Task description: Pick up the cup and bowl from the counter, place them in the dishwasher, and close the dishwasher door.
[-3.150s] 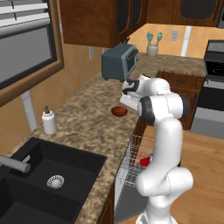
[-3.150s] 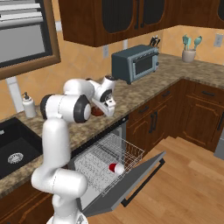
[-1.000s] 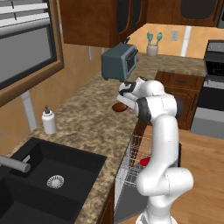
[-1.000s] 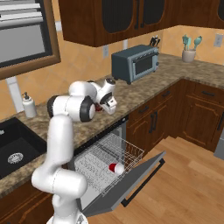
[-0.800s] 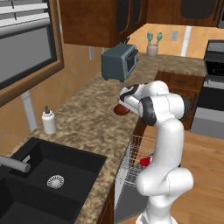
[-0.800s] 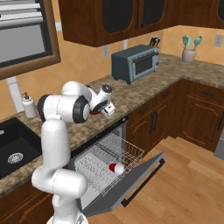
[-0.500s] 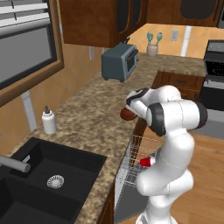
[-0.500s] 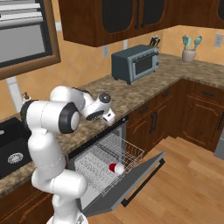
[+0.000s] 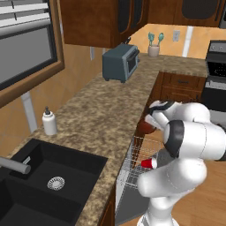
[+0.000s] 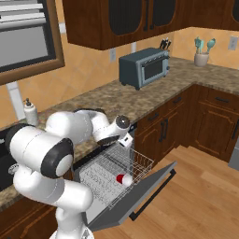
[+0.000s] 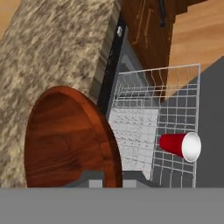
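My gripper (image 11: 111, 179) is shut on the rim of the bowl (image 11: 65, 140), a dark reddish-brown shallow dish. I hold it tilted at the counter (image 11: 52, 52) edge, just above the open dishwasher. In the left base view the bowl (image 9: 144, 127) hangs under my hand beside the counter (image 9: 97, 119) edge. The red cup (image 11: 179, 145) lies on its side in the white wire rack (image 11: 153, 109); it also shows as the cup (image 9: 149, 163) and the cup (image 10: 124, 179). The dishwasher door (image 10: 144, 193) is dropped open and the rack (image 10: 109, 175) is pulled out over it.
A white soap bottle (image 9: 49, 122) stands by the black sink (image 9: 48, 176). A grey toaster oven (image 10: 144, 66) sits further along the counter, with a utensil pot (image 10: 201, 56) in the corner. The stove (image 9: 216, 75) is at the right. Wooden floor lies beyond the open door.
My arm has swung back from over the counter to its edge, carrying the bowl out above the dishwasher rack. The cup in the rack has not moved.
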Robot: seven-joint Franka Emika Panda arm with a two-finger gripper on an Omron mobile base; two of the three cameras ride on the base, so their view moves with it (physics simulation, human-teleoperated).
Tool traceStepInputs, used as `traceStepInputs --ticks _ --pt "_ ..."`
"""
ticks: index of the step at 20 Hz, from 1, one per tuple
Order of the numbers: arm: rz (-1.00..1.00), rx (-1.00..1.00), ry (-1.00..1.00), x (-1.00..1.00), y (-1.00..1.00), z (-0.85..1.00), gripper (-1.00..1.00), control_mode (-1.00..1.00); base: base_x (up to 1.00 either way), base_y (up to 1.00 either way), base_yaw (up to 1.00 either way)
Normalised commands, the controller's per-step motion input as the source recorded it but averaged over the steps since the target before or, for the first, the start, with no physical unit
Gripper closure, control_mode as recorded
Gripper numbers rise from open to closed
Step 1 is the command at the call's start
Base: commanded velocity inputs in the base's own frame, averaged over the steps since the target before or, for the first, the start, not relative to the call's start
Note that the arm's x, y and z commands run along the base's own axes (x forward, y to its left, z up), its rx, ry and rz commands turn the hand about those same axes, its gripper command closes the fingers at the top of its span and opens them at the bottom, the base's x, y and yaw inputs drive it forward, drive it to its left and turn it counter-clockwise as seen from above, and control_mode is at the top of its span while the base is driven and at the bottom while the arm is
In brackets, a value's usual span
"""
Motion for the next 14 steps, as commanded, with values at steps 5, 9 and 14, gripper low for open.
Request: traceStepInputs --ticks 5,9,14 --pt "0.33 0.0 0.0 -0.07 -0.47 -0.22 1.0 -1.0 0.0 0.0 0.0" --pt "0.46 0.0 -0.06 0.26 -0.21 -0.67 1.0 -1.0 0.0 0.0 0.0" --pt "0.2 -0.15 -0.05 -0.03 0.17 -0.75 1.0 -1.0 0.0 0.0 0.0"
